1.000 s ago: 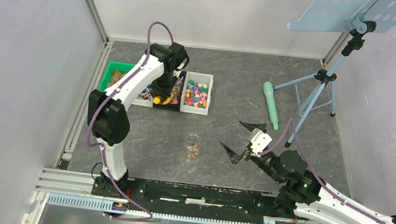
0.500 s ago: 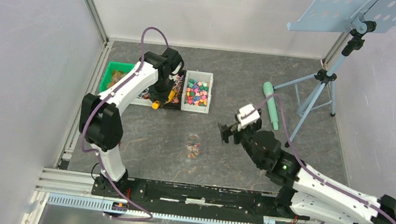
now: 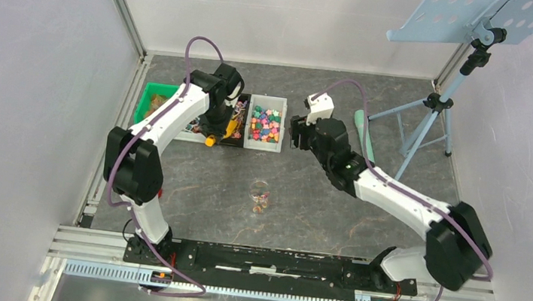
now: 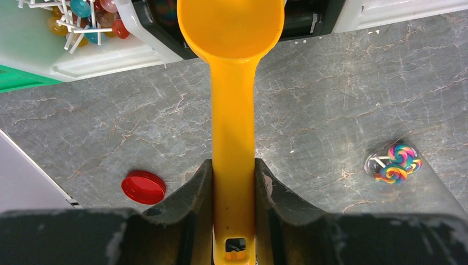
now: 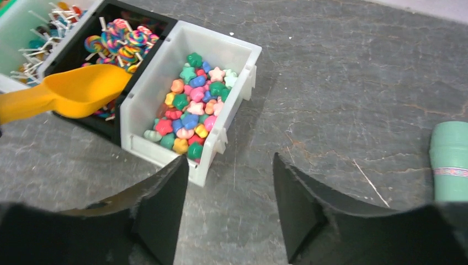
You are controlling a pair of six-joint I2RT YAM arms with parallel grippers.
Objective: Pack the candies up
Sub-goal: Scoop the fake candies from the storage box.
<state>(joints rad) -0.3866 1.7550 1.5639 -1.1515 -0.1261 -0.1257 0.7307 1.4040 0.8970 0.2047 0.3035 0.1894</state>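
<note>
1. Setting: a grey marbled table [image 3: 317, 209] enclosed by plain white walls.
2. Left gripper [image 4: 233, 174]: your fingers [image 4: 187, 204] are closed against both sides of the handle of the orange scoop [image 4: 232, 83]. Its bowl reaches straight ahead of the fingertips and sits over the black bin [image 5: 99, 130].
3. Left of those fingers, and apart from them, a red lid [image 4: 143, 186] lies flat on the table. Right of them lies a clear cup [image 4: 393, 164] holding swirl lollipops.
4. Right gripper [image 5: 227, 163]: your fingers [image 5: 160, 204] stand partly spread, with only bare table between them; they hold nothing.
5. The candies [image 5: 190, 105], star and flower shapes in pink, green, yellow, blue and red, fill the white bin [image 5: 215, 41]. It lies ahead and left of the right gripper, its near corner just beyond the left fingertip.
6. The black bin adjoins the white bin on the side farther left of those fingers and holds swirl lollipops.
7. Right of the right finger, the end of a green tube [image 5: 450, 160] rests on the table.
</note>
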